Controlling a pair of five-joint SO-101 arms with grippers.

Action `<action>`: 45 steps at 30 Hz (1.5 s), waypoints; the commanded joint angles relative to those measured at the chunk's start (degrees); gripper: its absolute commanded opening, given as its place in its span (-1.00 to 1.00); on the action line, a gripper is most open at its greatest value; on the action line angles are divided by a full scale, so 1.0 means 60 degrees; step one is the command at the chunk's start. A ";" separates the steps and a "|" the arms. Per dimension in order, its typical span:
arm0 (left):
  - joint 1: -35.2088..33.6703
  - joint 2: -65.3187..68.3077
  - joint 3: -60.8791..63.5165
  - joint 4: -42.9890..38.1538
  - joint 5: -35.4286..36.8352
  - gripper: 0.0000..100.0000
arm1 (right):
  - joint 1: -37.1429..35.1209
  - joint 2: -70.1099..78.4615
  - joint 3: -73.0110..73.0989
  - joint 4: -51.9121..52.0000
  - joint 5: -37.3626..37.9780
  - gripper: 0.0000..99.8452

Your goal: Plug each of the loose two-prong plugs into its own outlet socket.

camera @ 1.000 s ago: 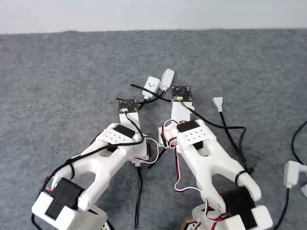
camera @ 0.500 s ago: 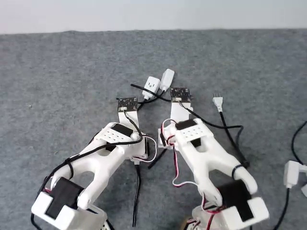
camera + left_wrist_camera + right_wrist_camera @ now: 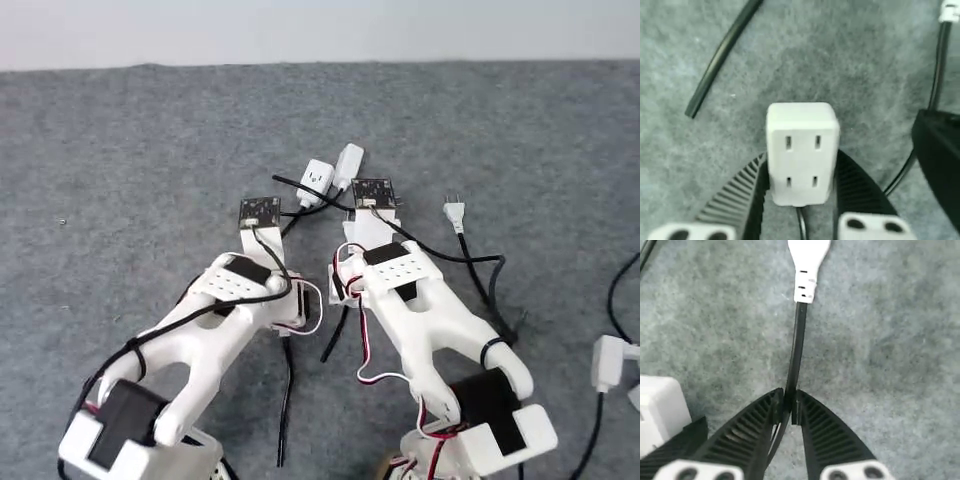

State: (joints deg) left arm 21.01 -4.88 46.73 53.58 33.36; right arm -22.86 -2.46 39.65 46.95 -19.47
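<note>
1. Two outlets: left jaws are letting go of the central outlet (image 3: 800, 150); the edge outlet (image 3: 607, 362) is lying at the right edge.
2. Two plugs: right jaws are pinching the cord (image 3: 796, 350) of the half-cut-off white plug (image 3: 809, 255); the loose plug (image 3: 455, 213) is lying nearby.

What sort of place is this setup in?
Probably a robotics test bench: grey carpet-like mat, bare pale wall behind, with a cord and outlet block as props.

The table (image 3: 120, 150) wears a grey cover — perhaps felt — and a pale wall (image 3: 300, 30) stands behind its far edge.
</note>
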 commanded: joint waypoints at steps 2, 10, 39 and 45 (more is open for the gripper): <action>-0.0117 -0.0777 0.0139 0.0073 -0.0044 -0.39 | 0.0095 -0.0066 -0.0557 0.0066 0.0161 -0.98; -0.0103 -0.2022 0.0256 0.1070 -0.0117 -0.39 | 0.0315 -0.1223 -0.0352 0.0608 0.0440 -0.98; -0.1436 -0.6330 0.1824 0.1114 -0.1099 -0.39 | 0.1297 0.0037 -0.8073 0.9018 0.3839 -0.98; -0.1436 -0.6403 0.2161 0.1099 -0.1114 -0.39 | 0.0828 0.3084 -0.9582 0.7451 0.3590 -0.98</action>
State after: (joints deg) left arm 12.92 -41.45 59.82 61.41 27.12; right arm -16.97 10.99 -12.04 96.88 3.12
